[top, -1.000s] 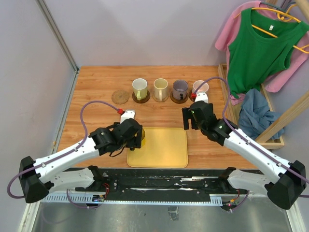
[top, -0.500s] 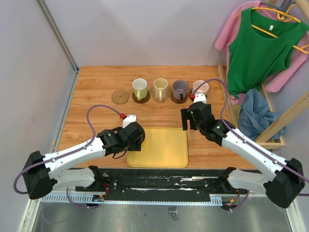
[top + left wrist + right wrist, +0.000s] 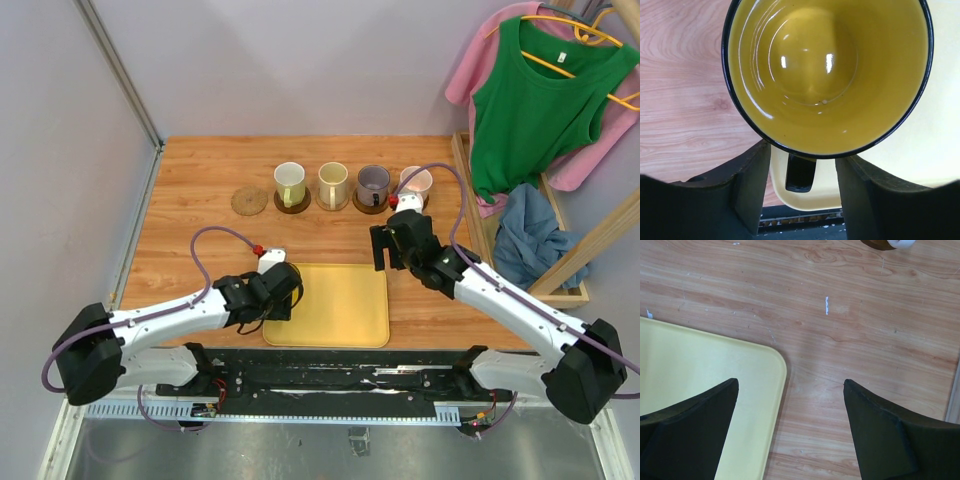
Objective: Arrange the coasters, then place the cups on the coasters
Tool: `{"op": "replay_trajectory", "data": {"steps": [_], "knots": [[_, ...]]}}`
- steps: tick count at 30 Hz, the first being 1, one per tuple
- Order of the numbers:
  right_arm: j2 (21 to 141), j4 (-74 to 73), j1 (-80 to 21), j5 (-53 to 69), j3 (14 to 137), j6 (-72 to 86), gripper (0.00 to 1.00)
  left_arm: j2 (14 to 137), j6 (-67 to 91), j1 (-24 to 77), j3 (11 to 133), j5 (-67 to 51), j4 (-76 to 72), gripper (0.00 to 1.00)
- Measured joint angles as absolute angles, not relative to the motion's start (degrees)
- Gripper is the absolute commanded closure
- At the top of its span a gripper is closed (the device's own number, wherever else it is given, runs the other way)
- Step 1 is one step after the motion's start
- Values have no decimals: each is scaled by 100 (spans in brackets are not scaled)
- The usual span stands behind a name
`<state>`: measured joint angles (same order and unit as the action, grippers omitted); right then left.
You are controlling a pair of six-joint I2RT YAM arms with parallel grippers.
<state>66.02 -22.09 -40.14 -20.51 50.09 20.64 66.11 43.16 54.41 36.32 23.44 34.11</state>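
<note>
Top camera first. Four cups stood in a row along the far side of the desk (image 3: 200, 170): pale cream-green cup (image 3: 290, 183), cream-white cup (image 3: 333, 184), grey-purple cup (image 3: 373, 184) and pale pink cup (image 3: 418, 178). That last one sat partly behind the right arm (image 3: 500, 295). A dark coaster (image 3: 292, 207) peeked out under the green one, and an empty tan coaster (image 3: 249, 200) lay just left of the row. The fifth cup was pretty much buried under the left arm (image 3: 170, 320), at the left edge of the yellow tray (image 3: 340, 310).

Left wrist cam: the yellow cup (image 3: 825, 75) had a dark rim and stood upright, mouth straight at the lens, its top cut off by the frame. Its handle (image 3: 800, 172) pointed down-frame, between the left fingers (image 3: 752, 185). The fingertips vanished behind the cup wall, so I couldn't tell if they were squeezing it.

Right wrist cam: the right fingers (image 3: 690, 430) were spread wide with nothing between them, above the tray's corner and bare wood. A sliver of a pale cup on a dark coaster was cut off by the top edge.
</note>
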Motion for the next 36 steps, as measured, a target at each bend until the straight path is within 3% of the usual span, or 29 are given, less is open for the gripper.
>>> {"op": "replay_trajectory", "data": {"steps": [13,25,30,36], "knots": [[6744,-2204,-3988,-1817,5009,2112,13,6816,4241,5441,3607,2368,3070,54],[6746,-2145,-3988,-1723,5006,2145,13,7142,4228,5441,3607,2373,2961,57],[6751,-2104,-3988,-1686,4995,2169,13,7166,4226,5441,3607,2390,2958,64],[6823,-2084,-3988,-1619,4984,2209,13,7194,4250,5441,3607,2440,2958,80]]}}
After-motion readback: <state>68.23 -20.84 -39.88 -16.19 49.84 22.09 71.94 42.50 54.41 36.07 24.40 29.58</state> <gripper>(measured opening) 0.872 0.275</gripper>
